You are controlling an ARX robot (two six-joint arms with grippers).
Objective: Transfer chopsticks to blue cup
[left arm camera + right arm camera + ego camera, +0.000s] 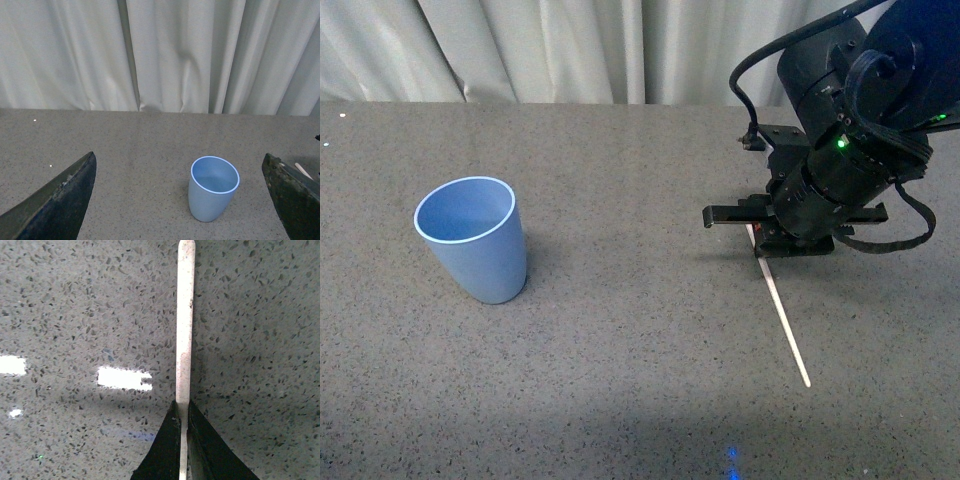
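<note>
Cream-white and very thin, the 1 long chopstick (786, 325) lies on the speckled grey worktop (620, 400), its far end pinched between the right fingers (165, 450). Well to its left stands the upright light-blue plastic cup (472, 240). Spread wide, the left fingers (60, 200) hold nothing.

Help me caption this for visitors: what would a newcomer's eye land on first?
The black right gripper at right, closed on the far end of the thin cream chopstick, which slants toward the camera over the speckled grey table. Next, the blue cup standing upright and empty at left, well apart from the stick.
</note>
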